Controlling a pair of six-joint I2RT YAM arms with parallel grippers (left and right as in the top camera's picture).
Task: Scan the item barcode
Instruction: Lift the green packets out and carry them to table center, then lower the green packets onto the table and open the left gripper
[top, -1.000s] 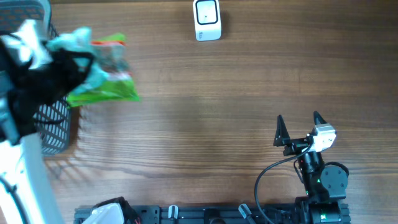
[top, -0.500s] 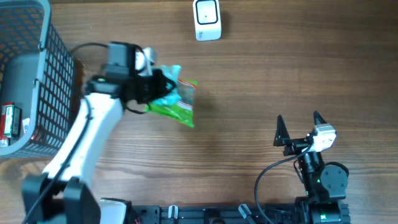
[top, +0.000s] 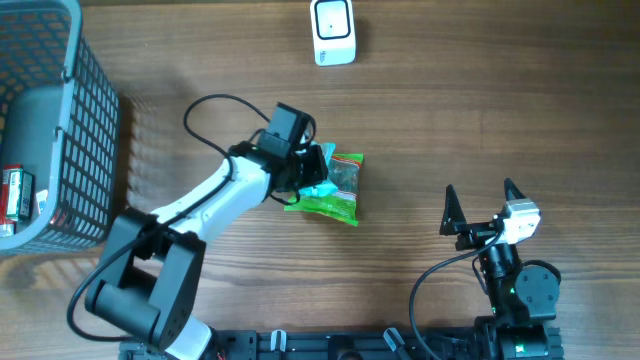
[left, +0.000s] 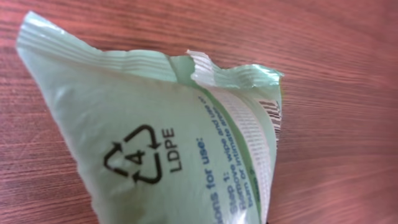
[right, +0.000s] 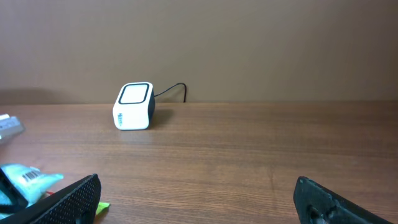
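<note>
Since the left gripper (top: 320, 174), clamped on the green wipes packet (top: 338, 196), has swung from basket (top: 95, 150) to mid-table, setting the packet down on the table looks next; right gripper (top: 484, 205) gapes empty.

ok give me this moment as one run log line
left claw: shut on green packet | right claw: open, empty | scanner: top centre, packet not there yet

Left hand (top: 314, 170) clamped tight; right hand (top: 482, 196) spread wide apart.
</note>
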